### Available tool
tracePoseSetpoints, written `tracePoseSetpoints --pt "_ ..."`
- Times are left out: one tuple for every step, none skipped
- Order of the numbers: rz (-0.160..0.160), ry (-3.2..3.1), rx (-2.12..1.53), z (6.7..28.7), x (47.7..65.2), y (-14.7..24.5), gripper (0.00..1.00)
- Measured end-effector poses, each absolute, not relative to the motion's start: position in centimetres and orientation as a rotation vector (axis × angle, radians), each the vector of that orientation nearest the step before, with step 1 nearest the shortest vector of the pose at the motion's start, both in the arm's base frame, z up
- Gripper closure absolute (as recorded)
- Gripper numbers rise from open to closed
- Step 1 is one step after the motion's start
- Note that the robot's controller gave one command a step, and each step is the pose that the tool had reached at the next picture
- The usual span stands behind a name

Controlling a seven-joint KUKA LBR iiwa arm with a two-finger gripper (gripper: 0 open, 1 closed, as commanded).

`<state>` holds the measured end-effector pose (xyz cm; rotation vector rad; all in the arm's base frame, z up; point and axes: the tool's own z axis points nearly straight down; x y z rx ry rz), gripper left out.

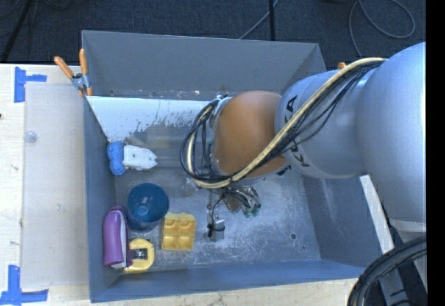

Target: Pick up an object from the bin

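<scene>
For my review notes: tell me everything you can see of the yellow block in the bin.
The yellow block is squarish, with raised round studs on top like a big toy brick, and looks like plastic. It lies flat, studs up, on the floor of the bin, front left. A blue round thing sits at its upper left corner; whether they touch is unclear. A small yellow-black thing lies to its lower left. The tool is just right of it, apart.
</scene>
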<state>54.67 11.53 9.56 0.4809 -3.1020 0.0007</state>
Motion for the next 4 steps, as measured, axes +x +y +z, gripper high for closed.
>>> tracePoseSetpoints --pt "-0.004 -3.026 0.813 7.7 52.6 14.6 0.00" --pt "-0.003 -3.013 0.858 7.4 52.3 15.3 0.00" --pt "-0.006 -2.974 0.992 7.7 53.9 15.3 0.00" --pt "-0.005 -2.970 0.998 7.4 53.7 15.1 0.00"
